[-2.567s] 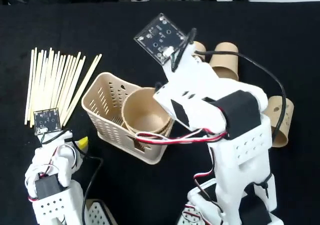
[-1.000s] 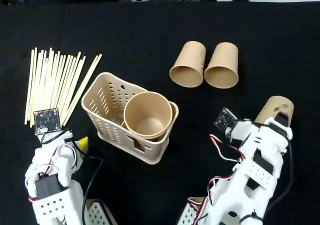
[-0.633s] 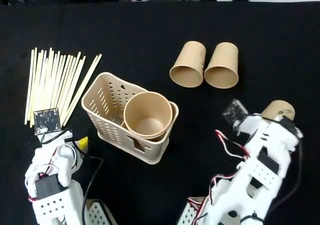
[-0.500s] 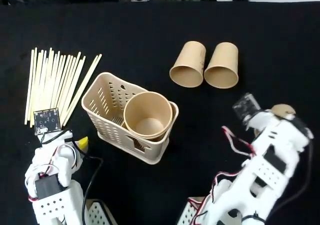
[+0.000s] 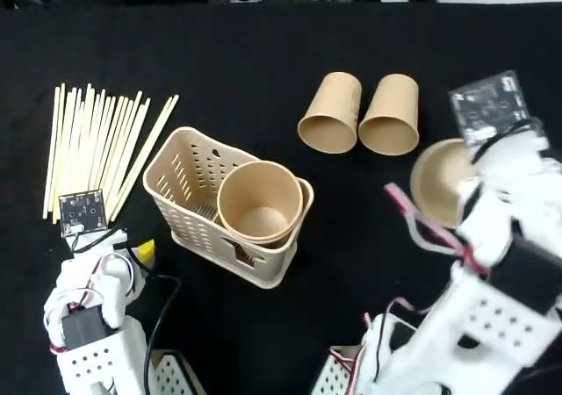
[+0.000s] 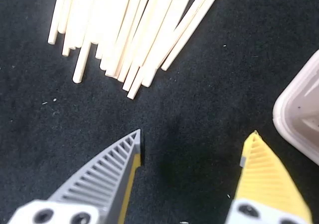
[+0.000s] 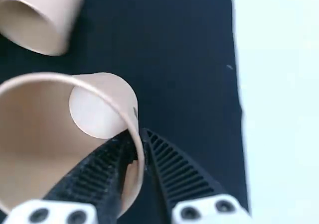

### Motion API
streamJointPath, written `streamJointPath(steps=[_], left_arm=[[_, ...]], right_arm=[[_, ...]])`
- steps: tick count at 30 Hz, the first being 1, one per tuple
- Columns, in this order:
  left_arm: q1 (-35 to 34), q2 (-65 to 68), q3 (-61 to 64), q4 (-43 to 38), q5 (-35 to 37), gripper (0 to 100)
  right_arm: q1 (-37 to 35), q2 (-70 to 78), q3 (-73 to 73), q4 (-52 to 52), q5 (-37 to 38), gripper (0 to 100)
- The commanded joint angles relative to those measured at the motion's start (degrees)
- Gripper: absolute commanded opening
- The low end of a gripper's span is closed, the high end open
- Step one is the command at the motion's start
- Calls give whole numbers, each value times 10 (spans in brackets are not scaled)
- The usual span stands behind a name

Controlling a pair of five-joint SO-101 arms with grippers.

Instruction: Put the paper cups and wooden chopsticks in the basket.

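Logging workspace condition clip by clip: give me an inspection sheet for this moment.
Surface: black cloth over the table.
Job's things: basket holding nested cups upright; two tipped cups side by side beyond it; chopsticks fanned on the cloth beside the basket; held cup at the right arm.
Clutter: nothing seen.
Grippers: left gripper open above cloth near the chopstick ends; right gripper shut on the held cup's wall, one finger inside.
Cables: red and white wires on the right arm; black cable by the left arm.
Surroundings: white surface past the cloth's edge.
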Motion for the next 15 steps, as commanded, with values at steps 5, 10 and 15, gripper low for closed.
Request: streamJointPath(steps=[5,10,15], left_arm=[[2,-4,-2,-9,-5,317],[2,-4,-2,-9,-5,317],[2,-4,-2,-9,-5,317]], right_arm=[[-247,-11,-236,173,-146,12],[-396,-22,-251,171,-170,12],[-531,-15,-262,167,-201,12]])
